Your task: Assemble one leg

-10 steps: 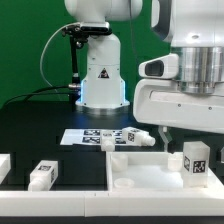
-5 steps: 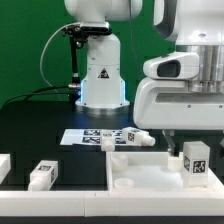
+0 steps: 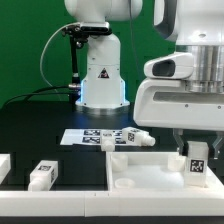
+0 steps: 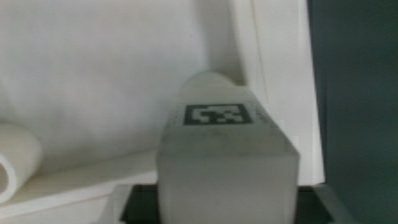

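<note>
While the arm's bulky white wrist fills the exterior view's right, the gripper (image 3: pixel 196 150) reaches down over the large flat white panel (image 3: pixel 150 172) with its raised rim, and the leg (image 3: pixel 196 164), a chunky white block with a black-and-white tag on its face, stands upright just under it, at the panel's corner on the exterior view's right. From the wrist view the leg (image 4: pixel 221 150) extends from between the dark fingers (image 4: pixel 146 200), which sit close against its sides at its upper end, so the gripper appears closed on it; whether the leg's lower end touches the panel cannot be told.

Everything rests on a black tabletop (image 3: pixel 60 112). Beyond the panel lies the marker board (image 3: pixel 95 135), flat on the table, with another leg (image 3: pixel 135 138) lying on its side just beside it and close to the panel's far rim. A third leg (image 3: pixel 42 175) sits well apart toward the exterior view's left, and a further white piece (image 3: pixel 4 165) is cut off by the frame edge there.

Behind the table hangs a green backdrop (image 3: pixel 30 45). A white robot base (image 3: pixel 100 70) with a blue glow at its foot stands at the table's far edge, a black cable (image 3: pixel 52 45) looping beside it.
</note>
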### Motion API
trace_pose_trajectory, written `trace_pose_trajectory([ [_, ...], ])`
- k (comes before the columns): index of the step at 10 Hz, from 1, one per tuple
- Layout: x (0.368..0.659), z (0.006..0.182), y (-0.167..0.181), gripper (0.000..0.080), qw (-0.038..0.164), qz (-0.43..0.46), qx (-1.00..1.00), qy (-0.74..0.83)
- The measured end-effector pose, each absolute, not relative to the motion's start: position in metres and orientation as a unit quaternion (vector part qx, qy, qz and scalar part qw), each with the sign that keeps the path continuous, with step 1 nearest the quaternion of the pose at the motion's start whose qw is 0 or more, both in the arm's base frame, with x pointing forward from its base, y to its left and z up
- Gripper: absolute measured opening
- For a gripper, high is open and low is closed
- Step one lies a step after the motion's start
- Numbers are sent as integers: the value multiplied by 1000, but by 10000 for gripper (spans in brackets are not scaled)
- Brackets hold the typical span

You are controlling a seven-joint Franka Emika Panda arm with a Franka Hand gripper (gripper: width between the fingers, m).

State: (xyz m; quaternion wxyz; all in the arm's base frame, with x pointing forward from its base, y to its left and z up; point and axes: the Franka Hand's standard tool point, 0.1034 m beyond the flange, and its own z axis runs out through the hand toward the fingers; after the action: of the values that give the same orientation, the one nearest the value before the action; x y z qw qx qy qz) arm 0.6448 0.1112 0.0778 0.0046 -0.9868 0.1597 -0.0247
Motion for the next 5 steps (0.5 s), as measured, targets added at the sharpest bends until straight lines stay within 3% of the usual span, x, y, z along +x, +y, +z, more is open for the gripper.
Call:
trace_pose_trajectory([
  [3,644,78,111,285,-4,-30,-927,373],
  [5,643,77,106,285,21,-24,-848,530],
])
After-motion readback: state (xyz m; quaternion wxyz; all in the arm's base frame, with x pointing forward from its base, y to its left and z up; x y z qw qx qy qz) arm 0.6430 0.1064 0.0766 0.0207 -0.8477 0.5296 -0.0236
